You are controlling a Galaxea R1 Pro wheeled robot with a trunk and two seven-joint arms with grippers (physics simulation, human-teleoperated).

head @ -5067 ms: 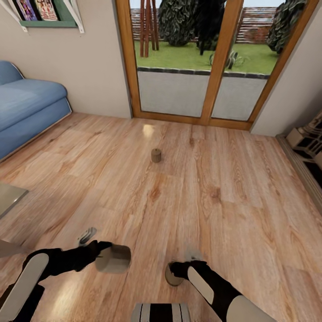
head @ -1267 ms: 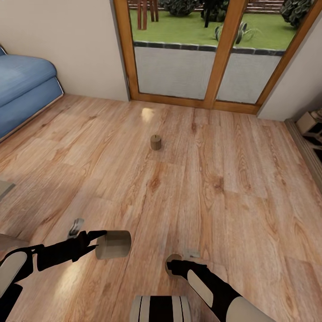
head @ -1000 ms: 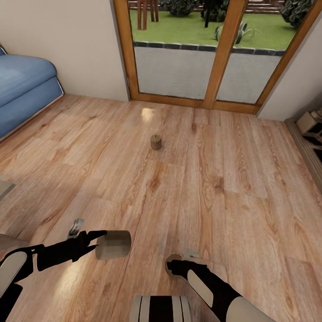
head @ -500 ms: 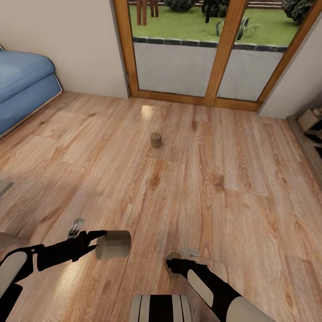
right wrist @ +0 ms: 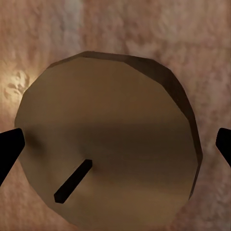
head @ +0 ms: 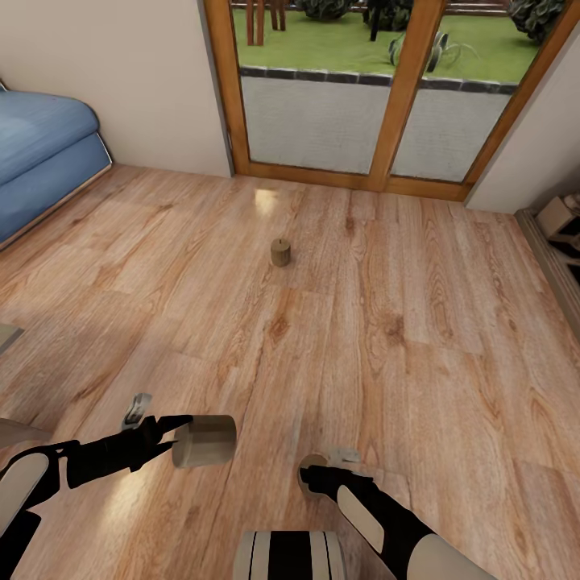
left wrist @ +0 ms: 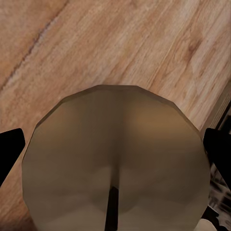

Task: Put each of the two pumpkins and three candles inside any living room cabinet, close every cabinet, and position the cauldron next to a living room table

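Observation:
A small tan candle [head: 279, 252] stands upright on the wood floor ahead of me, well in front of both arms. My left gripper [head: 179, 439] is shut on a second beige candle [head: 205, 441], held on its side above the floor; in the left wrist view its wick end [left wrist: 115, 163] sits between the black fingertips [left wrist: 9, 151]. My right gripper [head: 310, 475] is shut on a third candle [head: 308, 474], whose top with a dark wick [right wrist: 103, 144] shows in the right wrist view. Pumpkins, cabinet and cauldron are out of view; a corner of a table shows at the left edge.
A blue sofa [head: 40, 161] stands at the left against the beige wall. Wood-framed glass doors [head: 379, 97] to a garden close off the far side. Shelving with boxes [head: 564, 229] lines the right edge. Open wood floor [head: 387, 322] lies between.
Over the last seconds the view has tilted down, so the doors and standing candle sit slightly higher in view. Both arms keep the same pose, each still holding its candle.

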